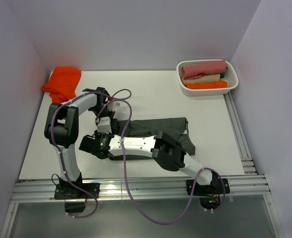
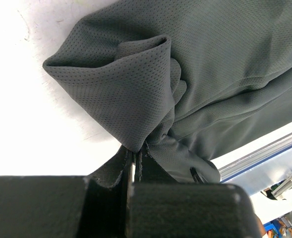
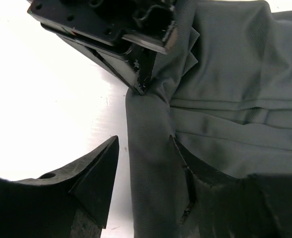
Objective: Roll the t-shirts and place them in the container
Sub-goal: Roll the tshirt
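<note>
The dark charcoal-grey t-shirt lies folded into a band at the table's middle. My left gripper comes down on its left end and is shut on a bunched corner of the cloth; its fingers are pressed together. My right gripper reaches in low from the right, just in front of the left one. Its jaws are open and straddle a strip of the grey t-shirt; the fingers stand apart. The orange-red t-shirt lies crumpled at the back left corner.
A white basket at the back right holds rolled pink, cream and orange cloths. Walls close in the table on the left, back and right. Metal rails run along the near edge. Purple cables loop over the arms.
</note>
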Robot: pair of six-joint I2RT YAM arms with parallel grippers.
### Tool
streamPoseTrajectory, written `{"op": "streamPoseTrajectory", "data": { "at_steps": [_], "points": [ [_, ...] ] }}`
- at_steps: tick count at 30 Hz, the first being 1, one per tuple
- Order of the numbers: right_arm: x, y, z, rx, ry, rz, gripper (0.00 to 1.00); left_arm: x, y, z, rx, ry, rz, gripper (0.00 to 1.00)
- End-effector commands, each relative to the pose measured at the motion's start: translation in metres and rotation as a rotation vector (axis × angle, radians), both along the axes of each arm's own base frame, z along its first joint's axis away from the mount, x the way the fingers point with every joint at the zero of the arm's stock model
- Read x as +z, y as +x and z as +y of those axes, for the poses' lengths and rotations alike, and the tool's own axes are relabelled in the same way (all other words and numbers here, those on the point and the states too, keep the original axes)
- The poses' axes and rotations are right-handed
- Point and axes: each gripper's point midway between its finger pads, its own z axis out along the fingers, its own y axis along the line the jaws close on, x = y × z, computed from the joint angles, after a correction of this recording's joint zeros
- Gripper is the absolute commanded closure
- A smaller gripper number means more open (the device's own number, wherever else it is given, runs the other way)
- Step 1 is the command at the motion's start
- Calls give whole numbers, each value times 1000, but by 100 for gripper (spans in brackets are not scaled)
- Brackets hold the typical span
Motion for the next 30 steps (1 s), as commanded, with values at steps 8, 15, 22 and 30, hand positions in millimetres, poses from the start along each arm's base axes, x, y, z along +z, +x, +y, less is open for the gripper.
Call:
{"op": "streamPoseTrajectory", "data": {
  "at_steps": [8, 15, 22, 30],
  "points": [
    [-9, 3, 4, 13, -86, -26, 46, 2, 7, -4, 1, 7, -8, 100],
    [-20, -6, -3, 2, -95, 20, 47, 0, 8, -6, 1, 6, -7, 100],
    [-38, -20, -10, -15, -106, 100, 62, 1, 8, -7, 4, 5, -4, 100],
    [-45, -34, -6, -54, 26, 191, 86, 7, 15, -14, 15, -23, -9, 99]
  ]
}}
